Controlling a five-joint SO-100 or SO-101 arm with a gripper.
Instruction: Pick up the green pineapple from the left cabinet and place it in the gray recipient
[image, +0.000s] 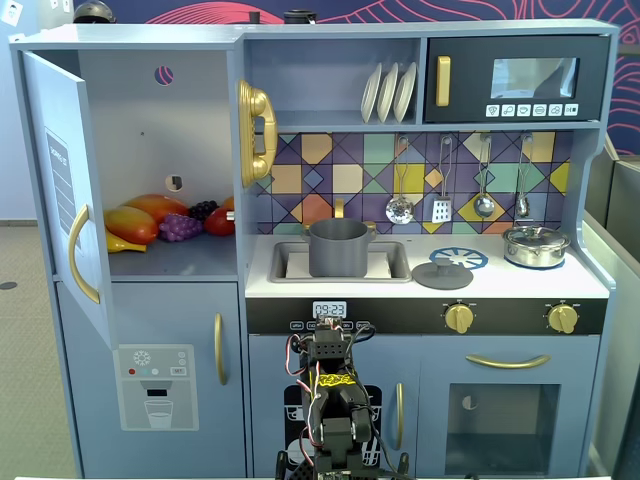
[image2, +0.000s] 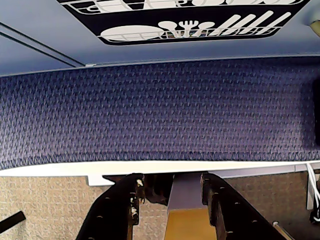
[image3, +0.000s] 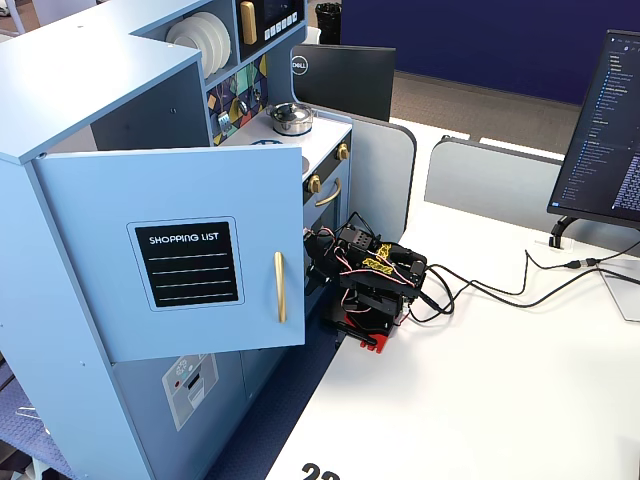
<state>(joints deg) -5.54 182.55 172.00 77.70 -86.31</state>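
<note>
A white desk (image3: 500, 380) fills the lower right of the side fixed view, computer monitor (image3: 600, 130) at three o'clock, navy partition (image3: 480, 40) at twelve.

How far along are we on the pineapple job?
Barely started. Done: the left cabinet door is open. In hand: nothing; the gripper is empty and parked low. Left: everything. No green pineapple shows among the fruit on the shelf, and the gray recipient waits in the sink.

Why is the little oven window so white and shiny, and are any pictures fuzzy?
In a fixed view, the black microwave window reflects bright room light as a pale glare patch. In the wrist view, the gripper fingers look dark and slightly soft against the sharper carpet. The other fixed view is evenly lit and clear.
</note>
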